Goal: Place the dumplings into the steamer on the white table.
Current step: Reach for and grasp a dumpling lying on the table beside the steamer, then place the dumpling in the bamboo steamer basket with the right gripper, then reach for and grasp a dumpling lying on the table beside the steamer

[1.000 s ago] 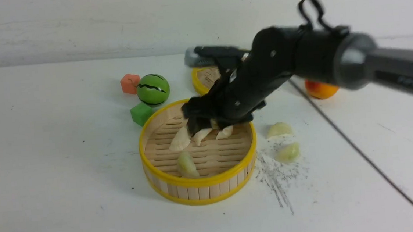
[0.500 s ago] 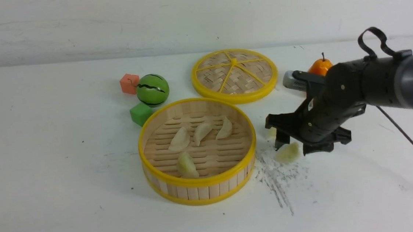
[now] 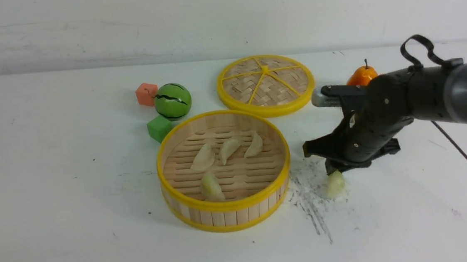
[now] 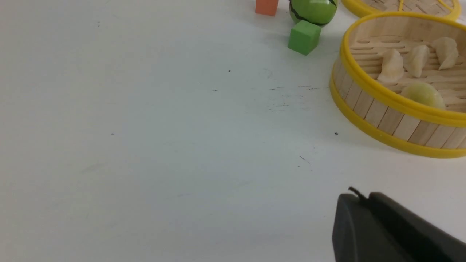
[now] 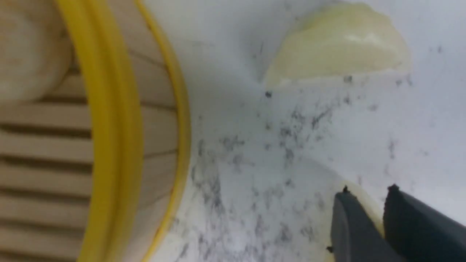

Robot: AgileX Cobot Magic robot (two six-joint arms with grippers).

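Note:
The steamer (image 3: 227, 206) stands mid-table on the white table (image 3: 75, 181). Three cream dumplings (image 3: 228, 148) and one pale green dumpling (image 3: 211, 187) lie on its slatted floor. To its right, my right gripper (image 3: 334, 173) points down, shut on a yellowish-green dumpling (image 3: 336, 184) that touches the table. The right wrist view shows that dumpling (image 5: 370, 209) between the two fingers of the right gripper (image 5: 367, 193), and another dumpling (image 5: 338, 43) lying loose beyond, near the steamer's wall (image 5: 109, 145). My left gripper (image 4: 358, 198) is shut and empty, high over bare table short of the steamer (image 4: 382, 98).
The woven lid (image 3: 265, 84) lies behind the steamer. A green striped ball (image 3: 173, 101), an orange cube (image 3: 147, 94) and a green cube (image 3: 159, 128) sit at the back left. An orange toy fruit (image 3: 361, 76) is behind the right arm. Dark scratch marks (image 3: 310, 200) surround the held dumpling.
My right arm swung from over the steamer to its right and came down. Its jaws closed on the yellowish-green dumpling, which shifted slightly nearer. The left gripper stayed put.

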